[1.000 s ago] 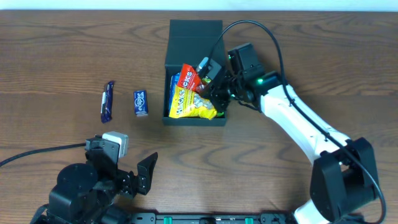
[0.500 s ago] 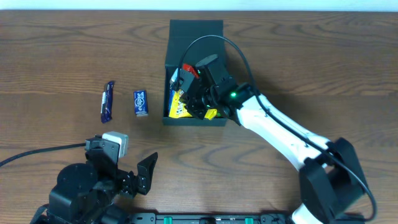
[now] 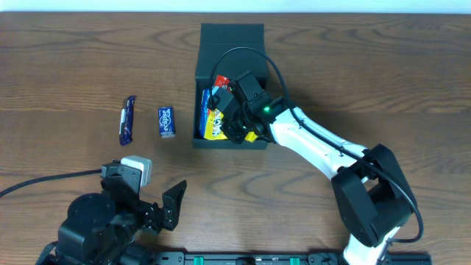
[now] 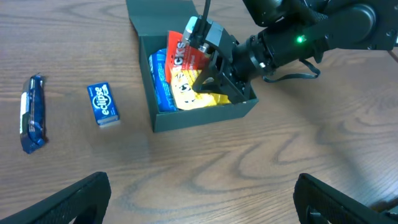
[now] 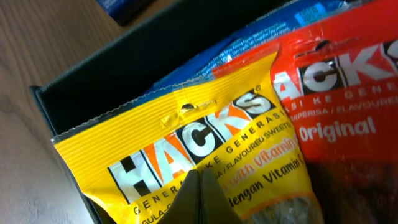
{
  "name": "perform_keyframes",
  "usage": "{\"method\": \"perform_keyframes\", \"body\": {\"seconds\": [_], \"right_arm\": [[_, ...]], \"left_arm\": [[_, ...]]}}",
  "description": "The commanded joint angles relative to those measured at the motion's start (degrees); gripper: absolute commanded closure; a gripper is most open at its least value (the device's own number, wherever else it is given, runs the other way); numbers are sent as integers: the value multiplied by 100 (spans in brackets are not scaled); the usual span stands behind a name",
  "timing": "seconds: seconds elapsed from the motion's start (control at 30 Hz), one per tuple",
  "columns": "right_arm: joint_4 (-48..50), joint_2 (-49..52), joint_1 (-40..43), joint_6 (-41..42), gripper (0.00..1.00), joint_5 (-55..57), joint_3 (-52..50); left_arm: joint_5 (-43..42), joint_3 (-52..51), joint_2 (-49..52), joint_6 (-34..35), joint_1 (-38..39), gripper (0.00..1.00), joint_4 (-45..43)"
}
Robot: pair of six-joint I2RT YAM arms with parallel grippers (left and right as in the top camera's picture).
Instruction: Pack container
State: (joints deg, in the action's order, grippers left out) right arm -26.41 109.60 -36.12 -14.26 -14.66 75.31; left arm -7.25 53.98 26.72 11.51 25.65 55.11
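The container (image 3: 197, 110) is a dark box, open, with its lid flap (image 3: 232, 37) laid back; it also shows in the left wrist view (image 4: 199, 115) and the right wrist view (image 5: 124, 68). Inside lie a yellow HACKS packet (image 3: 213, 131) (image 4: 186, 93) (image 5: 186, 143), a red HACKS packet (image 3: 219, 82) (image 4: 180, 53) (image 5: 336, 93) and a blue packet (image 3: 207, 103) (image 4: 160, 81). My right gripper (image 3: 234, 121) (image 4: 208, 78) (image 5: 199, 180) is shut, its tips on the yellow packet inside the box. My left gripper (image 4: 199, 186) is open and empty, low over the table's near side.
A small blue Eclipse gum box (image 3: 166, 121) (image 4: 102, 104) and a dark blue snack bar (image 3: 127, 120) (image 4: 32, 112) lie on the wooden table left of the container. The left arm's base (image 3: 103, 221) sits at the near left edge.
My right gripper has moved left from the box's right edge to over the packets inside. The red and yellow packets now sit lower in the box. The left arm has not moved.
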Motion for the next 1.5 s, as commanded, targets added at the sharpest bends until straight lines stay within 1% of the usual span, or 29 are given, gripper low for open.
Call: {"method": "perform_keyframes", "body": {"seconds": [0.0, 0.57, 0.93, 1.2, 1.47], "right_arm": [[-195, -24, 90, 76, 99, 286, 7], [-616, -402, 90, 107, 99, 544, 13], [-330, -1126, 109, 140, 99, 627, 15], [-407, -870, 133, 136, 99, 699, 4], [-448, -256, 203, 133, 99, 715, 0]], "left_arm": [[96, 105, -22, -127, -11, 5, 26], [127, 105, -22, -125, -11, 5, 57], [127, 105, -22, -125, -11, 5, 57], [125, 105, -22, -122, -11, 5, 57], [127, 105, -22, -125, -11, 5, 55]]}}
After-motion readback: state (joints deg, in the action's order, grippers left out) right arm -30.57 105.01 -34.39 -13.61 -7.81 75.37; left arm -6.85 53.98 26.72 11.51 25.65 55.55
